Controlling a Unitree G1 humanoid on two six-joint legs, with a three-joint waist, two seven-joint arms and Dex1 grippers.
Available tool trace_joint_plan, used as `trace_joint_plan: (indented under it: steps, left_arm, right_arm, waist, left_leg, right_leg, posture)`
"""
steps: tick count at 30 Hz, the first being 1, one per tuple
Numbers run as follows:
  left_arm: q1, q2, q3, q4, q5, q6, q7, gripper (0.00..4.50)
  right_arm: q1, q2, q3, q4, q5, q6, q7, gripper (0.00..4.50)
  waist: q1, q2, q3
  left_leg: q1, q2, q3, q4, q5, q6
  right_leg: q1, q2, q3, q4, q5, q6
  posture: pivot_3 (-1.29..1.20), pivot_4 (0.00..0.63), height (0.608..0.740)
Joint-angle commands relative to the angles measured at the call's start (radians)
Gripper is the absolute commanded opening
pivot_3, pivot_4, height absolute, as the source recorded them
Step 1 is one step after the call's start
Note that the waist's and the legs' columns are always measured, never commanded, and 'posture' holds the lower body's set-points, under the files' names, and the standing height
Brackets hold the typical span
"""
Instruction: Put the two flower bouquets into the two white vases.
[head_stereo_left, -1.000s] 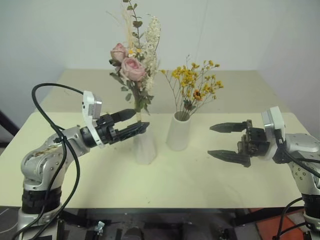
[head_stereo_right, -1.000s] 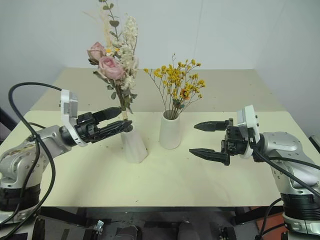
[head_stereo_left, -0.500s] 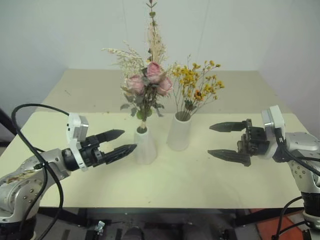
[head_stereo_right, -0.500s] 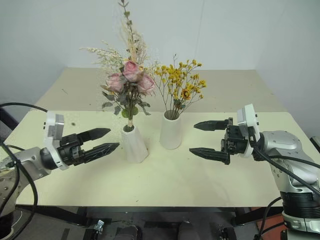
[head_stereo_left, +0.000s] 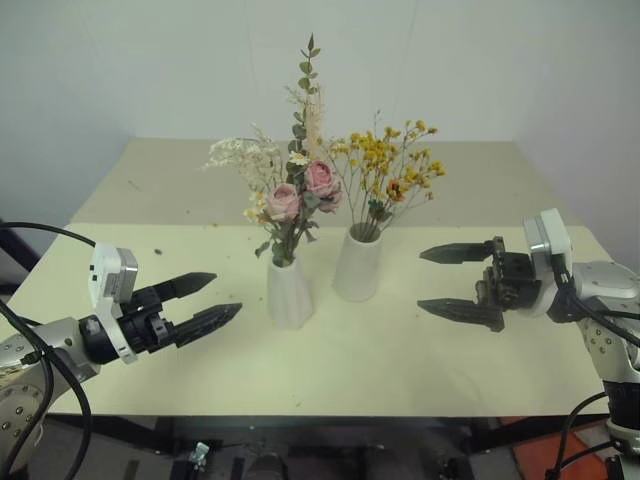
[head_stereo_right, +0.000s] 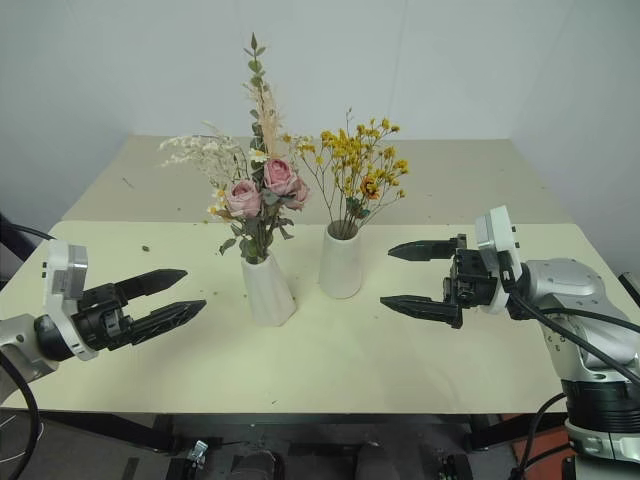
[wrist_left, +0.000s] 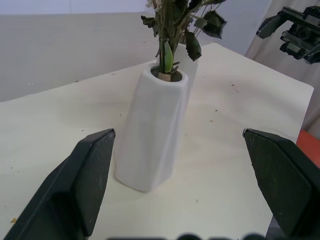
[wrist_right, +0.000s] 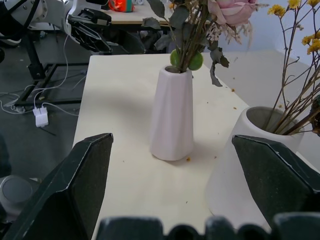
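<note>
The pink rose bouquet stands upright in the narrow-mouthed white vase at the table's middle. Right beside it, the yellow flower spray rises from the wider-mouthed white vase. My left gripper is open and empty, hovering to the left of the rose vase and apart from it; the left wrist view has that vase between the fingers at a distance. My right gripper is open and empty, to the right of the yellow-flower vase, pointing left. Both vases appear in the right wrist view.
The cream table has bare surface in front of the vases and behind them. Small flower crumbs lie on its left side. A white wall stands behind the table.
My left gripper has drawn back to the left and lower, away from the rose vase. The rose bouquet, leaning a second ago, has settled upright in its vase. The right gripper stayed put.
</note>
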Motion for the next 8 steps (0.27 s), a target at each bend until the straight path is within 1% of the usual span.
trace_joint_plan:
  steps: [1, 8]
  left_arm:
    - [0.006, 0.034, 0.048, -0.014, -0.007, -0.037, -0.039, 4.48]
    - [0.040, 0.071, 0.104, 0.013, 0.006, -0.085, -0.145, 4.48]
  right_arm:
    - [-0.024, -0.020, -0.016, -0.008, 0.012, 0.010, 0.008, 4.50]
    - [-0.023, -0.024, -0.017, -0.006, 0.009, 0.013, 0.007, 4.50]
  waist:
    - [0.000, 0.000, 0.000]
    - [-0.002, 0.000, 0.000]
  left_leg:
    - [0.000, 0.000, 0.000, 0.000, 0.000, 0.000]
    - [0.000, 0.000, 0.000, 0.000, 0.000, 0.000]
  right_leg:
    - [0.000, 0.000, 0.000, 0.000, 0.000, 0.000]
    - [0.000, 0.000, 0.000, 0.000, 0.000, -0.001]
  posture:
    - [0.00, 0.150, 0.740]
    - [0.00, 0.150, 0.740]
